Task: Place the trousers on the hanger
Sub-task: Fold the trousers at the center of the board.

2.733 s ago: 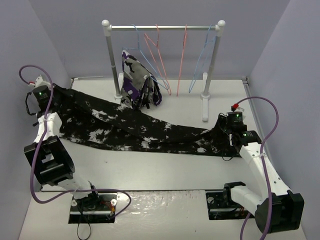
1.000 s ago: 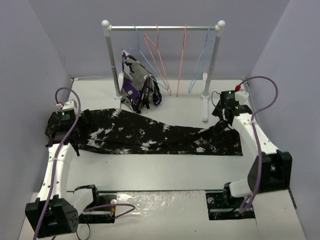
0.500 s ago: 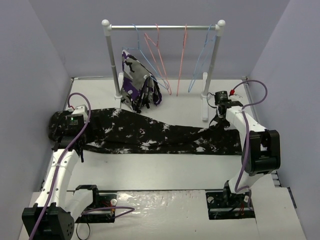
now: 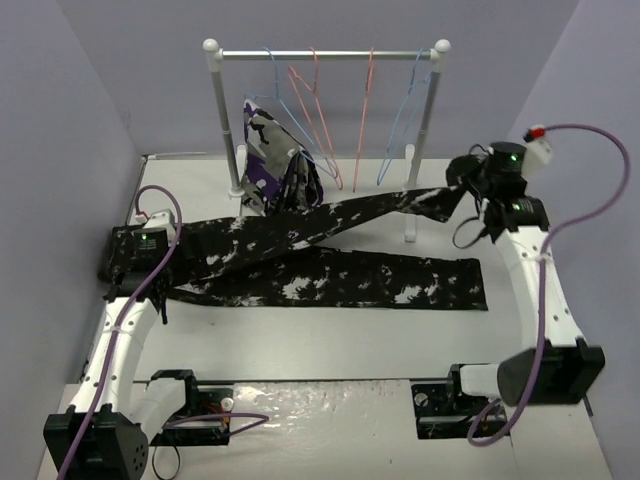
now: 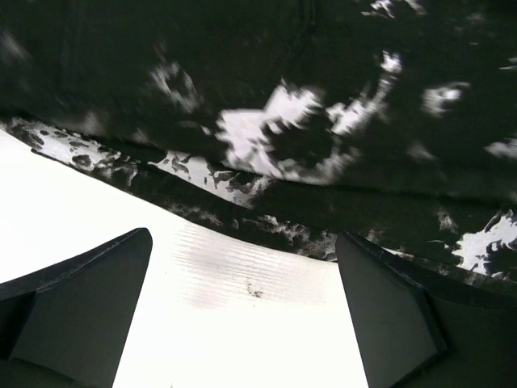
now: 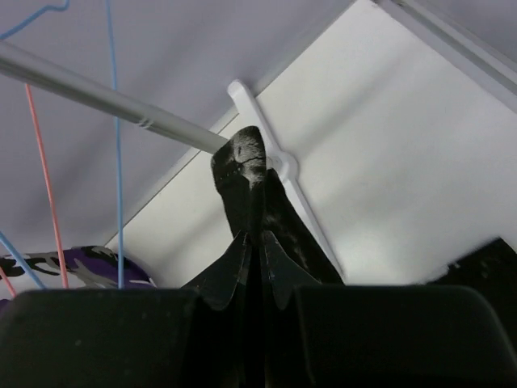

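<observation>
The trousers [image 4: 330, 282] are lying across the table [image 4: 330, 345], with the left gripper [image 4: 132, 268] hanging over their left end. One leg is lying flat toward the right. The other is slanting up behind it to the right gripper [image 4: 462, 182], crossing before the right post of the rack [image 4: 330, 55], which is standing at the back. A smaller garment [image 4: 275, 170] is hanging at the rack's left.

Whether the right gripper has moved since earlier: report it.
Yes. The right gripper went from the rack foot up beside the rack post, lifting one leg of the trousers.
</observation>
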Controlling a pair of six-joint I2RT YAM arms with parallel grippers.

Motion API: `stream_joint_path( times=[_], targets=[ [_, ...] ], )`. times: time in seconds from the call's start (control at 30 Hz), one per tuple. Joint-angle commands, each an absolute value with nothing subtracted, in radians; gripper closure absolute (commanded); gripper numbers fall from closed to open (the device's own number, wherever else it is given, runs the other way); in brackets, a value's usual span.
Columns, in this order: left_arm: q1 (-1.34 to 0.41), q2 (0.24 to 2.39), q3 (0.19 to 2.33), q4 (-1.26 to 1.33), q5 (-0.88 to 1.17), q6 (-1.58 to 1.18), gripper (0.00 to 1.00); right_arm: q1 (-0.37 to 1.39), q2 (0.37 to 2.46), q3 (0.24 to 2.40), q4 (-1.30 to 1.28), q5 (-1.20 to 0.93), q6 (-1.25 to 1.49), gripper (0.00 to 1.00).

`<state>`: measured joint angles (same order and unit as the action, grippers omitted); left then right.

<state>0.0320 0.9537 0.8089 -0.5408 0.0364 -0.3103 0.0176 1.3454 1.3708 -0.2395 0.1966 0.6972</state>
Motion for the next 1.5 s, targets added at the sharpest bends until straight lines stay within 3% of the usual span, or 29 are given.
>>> stream_joint_path(
  times=[0.0,0.2,0.37,0.47,0.7,0.8,0.93,0.97,1.1,1.17,1.33,1.47],
  targets=[
    [0.024,0.960,0.842,-0.503,0.031,-0.311,0.03,-0.080,1.132,1.019,-0.159,0.142,0.807,1.00],
    [0.018,0.971,0.843,-0.501,0.043,-0.314,0.03,-0.089,0.828,0.524,0.010,0.098,0.860,1.00],
    [0.014,0.978,0.842,-0.500,0.052,-0.317,0.03,-0.090,0.647,0.341,0.039,0.126,0.847,0.99],
    [0.012,0.979,0.842,-0.500,0.052,-0.319,0.03,-0.091,0.662,0.356,0.045,0.127,0.824,1.00],
    [0.012,0.976,0.841,-0.500,0.053,-0.320,0.03,-0.091,0.895,0.611,0.236,0.032,0.764,1.00],
    [0.012,0.971,0.841,-0.501,0.051,-0.321,0.03,-0.091,0.899,0.699,0.343,0.026,0.757,1.00],
    [0.012,0.966,0.841,-0.503,0.046,-0.321,0.03,-0.094,0.832,0.647,0.321,0.071,0.747,1.00],
    [0.012,0.965,0.840,-0.502,0.046,-0.321,0.03,-0.094,0.802,0.617,0.261,0.091,0.752,0.97],
    [0.012,0.966,0.839,-0.502,0.048,-0.322,0.03,-0.095,0.710,0.470,0.052,0.183,0.800,0.58],
    [0.012,0.967,0.839,-0.502,0.047,-0.321,0.03,-0.095,0.649,0.438,-0.114,0.226,0.852,0.42],
    [0.012,0.970,0.839,-0.502,0.050,-0.321,0.03,-0.091,0.627,0.484,-0.345,0.304,0.897,0.32],
    [0.011,0.971,0.839,-0.500,0.057,-0.320,0.03,-0.092,0.761,0.641,-0.407,0.338,0.852,0.29]
  ],
)
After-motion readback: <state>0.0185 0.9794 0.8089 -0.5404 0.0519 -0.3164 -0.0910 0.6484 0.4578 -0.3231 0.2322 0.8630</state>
